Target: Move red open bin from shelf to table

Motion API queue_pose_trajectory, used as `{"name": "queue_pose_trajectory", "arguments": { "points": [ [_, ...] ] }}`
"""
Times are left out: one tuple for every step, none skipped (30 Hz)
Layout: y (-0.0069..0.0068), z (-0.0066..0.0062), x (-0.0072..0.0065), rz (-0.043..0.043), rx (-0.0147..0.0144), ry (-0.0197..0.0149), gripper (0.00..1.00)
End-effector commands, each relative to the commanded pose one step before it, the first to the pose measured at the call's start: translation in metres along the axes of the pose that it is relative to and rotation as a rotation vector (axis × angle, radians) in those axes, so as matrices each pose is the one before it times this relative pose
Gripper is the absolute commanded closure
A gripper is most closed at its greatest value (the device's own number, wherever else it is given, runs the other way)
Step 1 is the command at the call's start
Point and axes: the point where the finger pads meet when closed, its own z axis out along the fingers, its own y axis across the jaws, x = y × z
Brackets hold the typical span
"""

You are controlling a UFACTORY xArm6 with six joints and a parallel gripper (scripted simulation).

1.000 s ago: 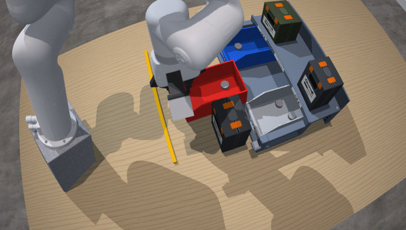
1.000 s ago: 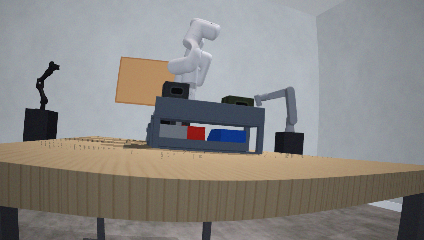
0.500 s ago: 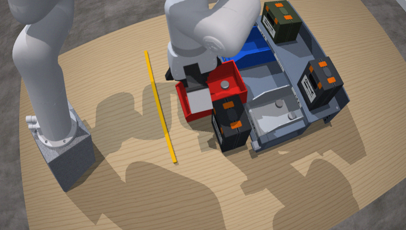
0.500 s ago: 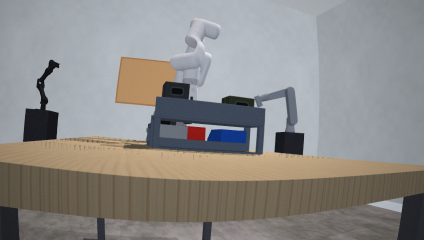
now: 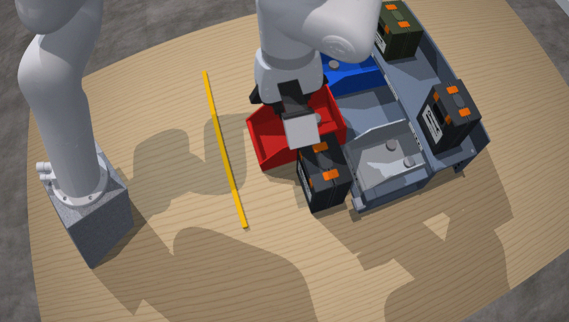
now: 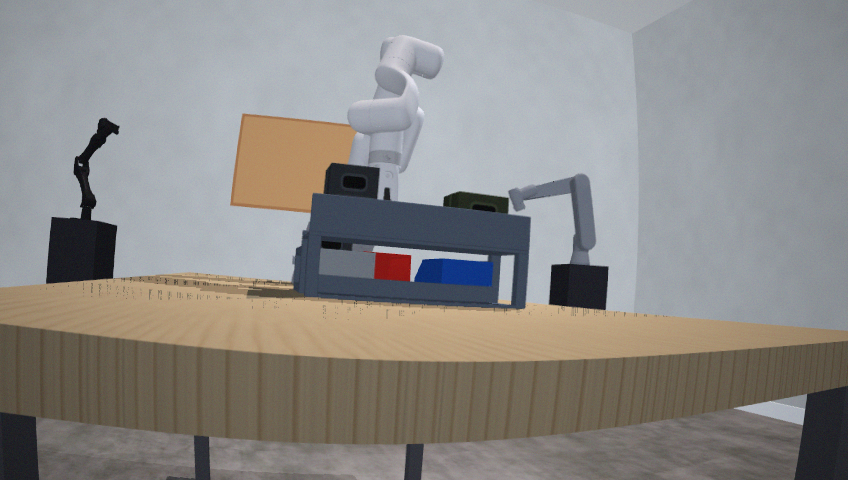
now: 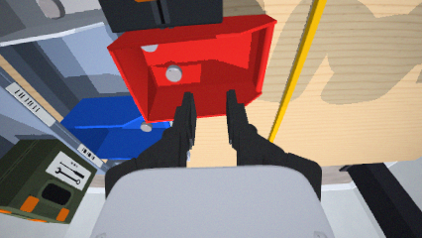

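1 red bin point(image 5: 271, 137) point(image 6: 392, 267) point(image 7: 218, 52) | 1 blue point(image 5: 353, 79) point(image 6: 464, 272) point(image 7: 99, 114) | 1 grey point(image 5: 371, 159) point(image 6: 348, 263) point(image 7: 74, 12) | 3 cases point(image 5: 329, 189) point(image 6: 351, 179) point(image 7: 50, 180) | fingers point(image 5: 278, 107) apart, empty

"How many bins do you count?"
"Three: a red bin point(image 5: 269, 137) point(image 6: 392, 266) point(image 7: 213, 47), a blue bin point(image 5: 355, 81) point(image 6: 458, 271) point(image 7: 106, 114) and a grey bin point(image 5: 377, 169) point(image 6: 348, 263) point(image 7: 81, 15)."
"And cases?"
"Three as well, two black cases point(image 5: 451, 115) point(image 6: 352, 189) point(image 7: 198, 12) and one green case point(image 5: 401, 33) point(image 6: 476, 201) point(image 7: 30, 164)."
"Round parts?"
"I see five round parts point(image 5: 391, 144) point(image 7: 173, 73): two in red, two in grey, one in blue."
"Arms?"
"Three: one white arm point(image 5: 64, 119) point(image 6: 380, 115), one black arm point(image 6: 86, 187), one grey arm point(image 6: 583, 208)."
"Yellow strips?"
"Just one yellow strip point(image 5: 223, 152) point(image 7: 297, 74)."
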Motion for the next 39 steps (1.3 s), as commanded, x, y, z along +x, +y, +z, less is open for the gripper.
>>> {"name": "queue_pose_trajectory", "arguments": {
  "points": [
    [-0.00833, -0.00195, -0.00023, 0.00062, -0.00889, 0.00617, 0.67],
    [0.0, 0.0, 0.0, 0.0, 0.0, 0.0, 0.67],
    [0.0, 0.0, 0.0, 0.0, 0.0, 0.0, 0.67],
    [0.0, 0.0, 0.0, 0.0, 0.0, 0.0, 0.67],
    [0.0, 0.0, 0.0, 0.0, 0.0, 0.0, 0.67],
    [0.0, 0.0, 0.0, 0.0, 0.0, 0.0, 0.67],
    [0.0, 0.0, 0.0, 0.0, 0.0, 0.0, 0.67],
    [0.0, 0.0, 0.0, 0.0, 0.0, 0.0, 0.67],
    [0.0, 0.0, 0.0, 0.0, 0.0, 0.0, 0.67],
    [0.0, 0.0, 0.0, 0.0, 0.0, 0.0, 0.67],
    [-0.00733, -0.00201, -0.00001, 0.00017, -0.00047, -0.00018, 0.67],
    [-0.00771, -0.00213, 0.00002, -0.00005, 0.00019, 0.00005, 0.67],
    [-0.00771, -0.00212, 0.00002, -0.00005, 0.00019, 0.00005, 0.67],
    [-0.00771, -0.00212, 0.00002, -0.00005, 0.00019, 0.00005, 0.67],
    [-0.00771, -0.00212, 0.00002, -0.00005, 0.00019, 0.00005, 0.67],
    [0.0, 0.0, 0.0, 0.0, 0.0, 0.0, 0.67],
    [0.0, 0.0, 0.0, 0.0, 0.0, 0.0, 0.67],
    [0.0, 0.0, 0.0, 0.0, 0.0, 0.0, 0.67],
    [0.0, 0.0, 0.0, 0.0, 0.0, 0.0, 0.67],
    [0.0, 0.0, 0.0, 0.0, 0.0, 0.0, 0.67],
    [0.0, 0.0, 0.0, 0.0, 0.0, 0.0, 0.67],
    [0.0, 0.0, 0.0, 0.0, 0.0, 0.0, 0.67],
    [0.0, 0.0, 0.0, 0.0, 0.0, 0.0, 0.67],
    [0.0, 0.0, 0.0, 0.0, 0.0, 0.0, 0.67],
    [0.0, 0.0, 0.0, 0.0, 0.0, 0.0, 0.67],
    [0.0, 0.0, 0.0, 0.0, 0.0, 0.0, 0.67],
    [0.0, 0.0, 0.0, 0.0, 0.0, 0.0, 0.67],
    [-0.01025, -0.00282, 0.00002, 0.00016, -0.00047, -0.00011, 0.67],
    [-0.0106, -0.00294, 0.00002, -0.00005, 0.00019, 0.00003, 0.67],
    [-0.0106, -0.00294, 0.00002, -0.00005, 0.00019, 0.00003, 0.67],
    [-0.0106, -0.00294, 0.00002, -0.00005, 0.00019, 0.00003, 0.67],
    [-0.0106, -0.00293, 0.00002, -0.00005, 0.00019, 0.00003, 0.67],
    [0.0, 0.0, 0.0, 0.0, 0.0, 0.0, 0.67],
    [0.0, 0.0, 0.0, 0.0, 0.0, 0.0, 0.67],
    [0.0, 0.0, 0.0, 0.0, 0.0, 0.0, 0.67],
    [0.0, 0.0, 0.0, 0.0, 0.0, 0.0, 0.67],
    [0.0, 0.0, 0.0, 0.0, 0.0, 0.0, 0.67],
    [0.0, 0.0, 0.0, 0.0, 0.0, 0.0, 0.67],
    [0.0, 0.0, 0.0, 0.0, 0.0, 0.0, 0.67]
  ]
}}
